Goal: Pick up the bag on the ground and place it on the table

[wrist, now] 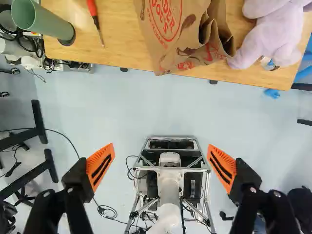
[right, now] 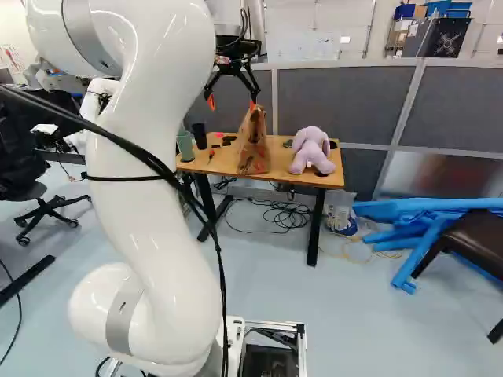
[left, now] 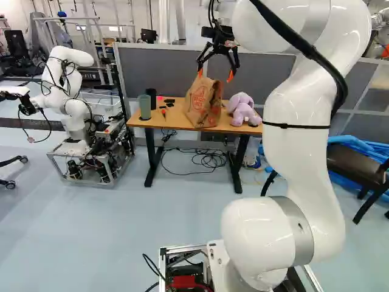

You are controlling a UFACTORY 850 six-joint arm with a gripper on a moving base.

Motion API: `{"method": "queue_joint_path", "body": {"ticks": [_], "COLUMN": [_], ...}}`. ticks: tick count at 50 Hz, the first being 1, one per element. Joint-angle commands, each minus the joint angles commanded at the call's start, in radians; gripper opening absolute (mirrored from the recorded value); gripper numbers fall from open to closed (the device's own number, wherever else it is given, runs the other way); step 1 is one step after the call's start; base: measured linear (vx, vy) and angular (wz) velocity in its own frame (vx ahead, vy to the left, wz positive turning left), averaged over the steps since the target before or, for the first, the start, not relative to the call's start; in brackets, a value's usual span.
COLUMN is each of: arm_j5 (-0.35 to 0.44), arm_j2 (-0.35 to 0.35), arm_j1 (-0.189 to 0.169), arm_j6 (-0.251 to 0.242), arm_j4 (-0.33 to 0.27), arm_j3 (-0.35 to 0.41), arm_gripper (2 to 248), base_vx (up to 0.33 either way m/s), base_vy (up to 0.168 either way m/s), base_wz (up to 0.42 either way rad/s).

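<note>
Tool [left: 215,74] hangs released, fingers apart; the paper bag [left: 204,103] stands ahead on the table [left: 175,117].

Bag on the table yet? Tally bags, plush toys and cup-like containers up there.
Paper bag: 1
Plush toy: 1
Cup-like containers, the green one and the black one: 2
Total on the table: 4
</note>
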Motion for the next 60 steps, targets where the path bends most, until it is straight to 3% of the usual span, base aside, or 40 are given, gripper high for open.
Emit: {"method": "queue_joint_path", "body": {"ticks": [31,60], "arm_j5": [0.018,0.122], "arm_j2": [0.005,0.036], "arm_j1": [0.000,0.003], "arm_j6": [0.000,0.001], "arm_j4": [-0.001,-0.005], "arm_j3": [0.014,0.095], "arm_gripper": [247,247], "base_vx": [0.000,0.000], "base_vy": [0.000,0.000], "base_wz": [0.000,0.000]}}
